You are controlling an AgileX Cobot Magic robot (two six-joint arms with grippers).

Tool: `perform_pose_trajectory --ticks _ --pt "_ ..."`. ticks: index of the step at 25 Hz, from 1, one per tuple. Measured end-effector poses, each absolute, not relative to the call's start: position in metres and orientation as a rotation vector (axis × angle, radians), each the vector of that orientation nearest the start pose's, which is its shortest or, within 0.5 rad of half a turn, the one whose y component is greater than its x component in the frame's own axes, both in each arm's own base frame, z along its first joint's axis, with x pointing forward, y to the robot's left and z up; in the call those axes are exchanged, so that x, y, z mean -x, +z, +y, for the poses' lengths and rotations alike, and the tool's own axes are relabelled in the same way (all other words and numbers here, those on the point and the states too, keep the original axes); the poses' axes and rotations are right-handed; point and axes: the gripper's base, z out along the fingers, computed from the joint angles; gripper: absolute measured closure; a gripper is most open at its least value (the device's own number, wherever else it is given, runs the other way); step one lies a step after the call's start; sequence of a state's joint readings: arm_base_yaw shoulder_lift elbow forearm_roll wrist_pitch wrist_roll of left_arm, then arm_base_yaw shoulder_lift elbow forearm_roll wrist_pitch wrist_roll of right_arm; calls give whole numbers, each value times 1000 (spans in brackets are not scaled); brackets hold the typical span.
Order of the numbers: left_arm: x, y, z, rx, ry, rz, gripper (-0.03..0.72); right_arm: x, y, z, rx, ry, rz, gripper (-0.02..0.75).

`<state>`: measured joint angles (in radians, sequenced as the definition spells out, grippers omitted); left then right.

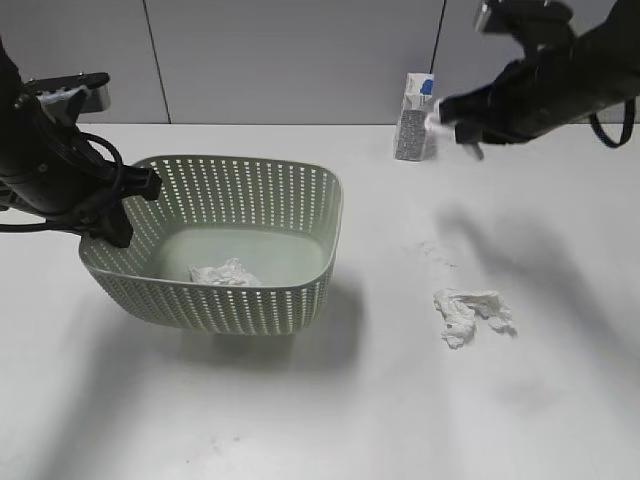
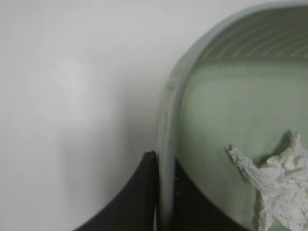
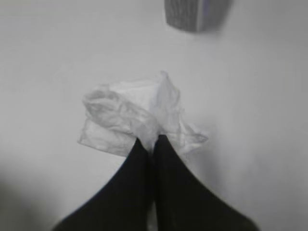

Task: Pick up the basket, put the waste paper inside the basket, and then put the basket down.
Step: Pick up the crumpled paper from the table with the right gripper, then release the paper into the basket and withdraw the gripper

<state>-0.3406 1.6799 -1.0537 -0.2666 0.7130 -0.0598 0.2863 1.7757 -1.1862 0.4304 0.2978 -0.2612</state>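
Observation:
The pale green basket is tilted and held off the table by my left gripper, which is shut on its left rim. One waste paper wad lies inside the basket, also seen in the left wrist view. My right gripper is raised at the back right, shut on a second white waste paper wad. A third wad lies on the table to the right of the basket.
An upright white-grey carton with a blue mark stands at the back of the table, just left of my right gripper, and shows in the right wrist view. The white table extends in front.

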Motion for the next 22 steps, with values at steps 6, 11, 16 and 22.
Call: perform_pose_trajectory --ticks 6,11,16,22 --pt "-303 205 -123 -150 -378 2827 685 -313 312 170 406 527 2127 717" --pt "-304 206 -124 -149 -378 2816 685 -267 324 224 704 590 2029 717" --pt "-304 206 -124 -148 -378 2815 685 -255 293 260 924 548 2049 604" --pt "-304 206 -124 -148 -378 2815 685 -263 260 269 993 499 2120 134"
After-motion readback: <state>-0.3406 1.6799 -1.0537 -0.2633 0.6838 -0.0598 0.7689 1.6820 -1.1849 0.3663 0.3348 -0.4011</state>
